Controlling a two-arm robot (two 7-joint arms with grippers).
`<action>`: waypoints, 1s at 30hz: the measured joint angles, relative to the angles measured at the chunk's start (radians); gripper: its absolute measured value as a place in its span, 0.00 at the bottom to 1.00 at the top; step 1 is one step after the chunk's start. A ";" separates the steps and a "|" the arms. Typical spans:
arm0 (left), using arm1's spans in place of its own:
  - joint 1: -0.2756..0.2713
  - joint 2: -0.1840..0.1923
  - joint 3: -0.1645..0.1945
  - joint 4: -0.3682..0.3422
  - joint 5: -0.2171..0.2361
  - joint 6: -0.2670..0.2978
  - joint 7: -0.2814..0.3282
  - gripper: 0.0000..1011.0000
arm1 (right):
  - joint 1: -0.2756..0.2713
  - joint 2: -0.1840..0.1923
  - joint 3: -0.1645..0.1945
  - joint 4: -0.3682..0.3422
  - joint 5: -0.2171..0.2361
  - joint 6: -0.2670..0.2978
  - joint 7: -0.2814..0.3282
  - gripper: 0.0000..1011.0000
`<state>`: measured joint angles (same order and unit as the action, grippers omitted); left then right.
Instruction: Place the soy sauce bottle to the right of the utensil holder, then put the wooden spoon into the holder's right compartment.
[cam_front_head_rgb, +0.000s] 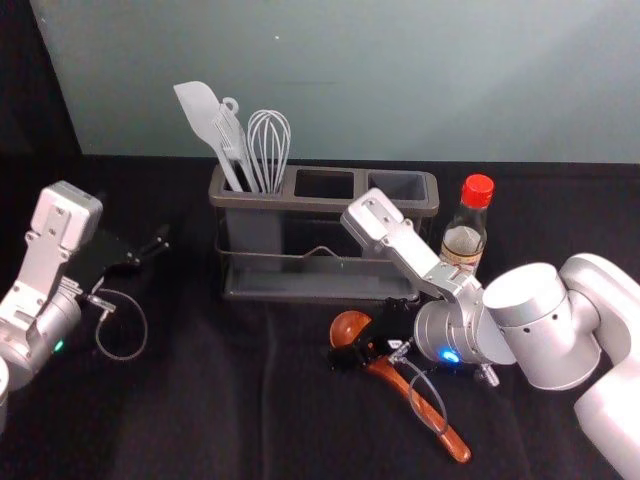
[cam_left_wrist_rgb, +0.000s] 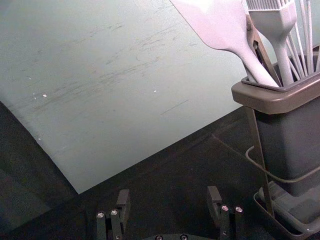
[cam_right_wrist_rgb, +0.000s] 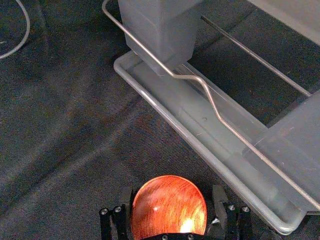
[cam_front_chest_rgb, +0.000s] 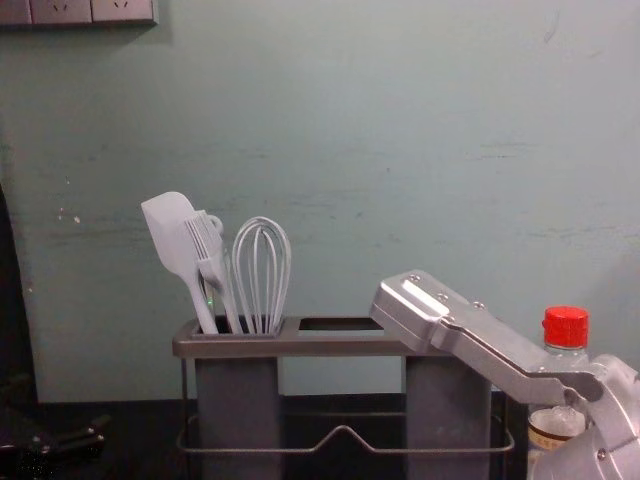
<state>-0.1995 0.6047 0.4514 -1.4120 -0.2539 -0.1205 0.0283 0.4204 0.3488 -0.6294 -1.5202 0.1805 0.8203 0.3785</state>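
Standing beyond right jaws: holder, bottle

Find the soy sauce bottle right of the utensil holder; the wooden spoon before the holder; spatula, brush and whisk in its left compartment.

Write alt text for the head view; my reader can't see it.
Right end effector at the bowl end of a wooden spoon lying on dark cloth, in front of a utensil holder with pale utensils in its left compartment. A red-capped soy sauce bottle stands to the holder's right; the left end effector hovers off to the left.
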 joint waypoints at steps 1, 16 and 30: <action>0.000 0.000 0.000 0.000 0.000 0.000 0.000 0.99 | 0.000 0.000 0.000 0.000 0.000 0.000 0.000 0.99; 0.000 0.000 0.000 0.000 0.000 0.000 0.000 0.99 | 0.000 0.001 -0.001 -0.001 0.002 0.001 0.000 0.84; 0.000 0.000 0.000 0.000 0.000 0.000 0.000 0.99 | -0.008 0.006 0.004 -0.013 -0.002 0.000 0.001 0.83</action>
<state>-0.1995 0.6047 0.4514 -1.4120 -0.2539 -0.1205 0.0283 0.4124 0.3547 -0.6252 -1.5334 0.1788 0.8199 0.3792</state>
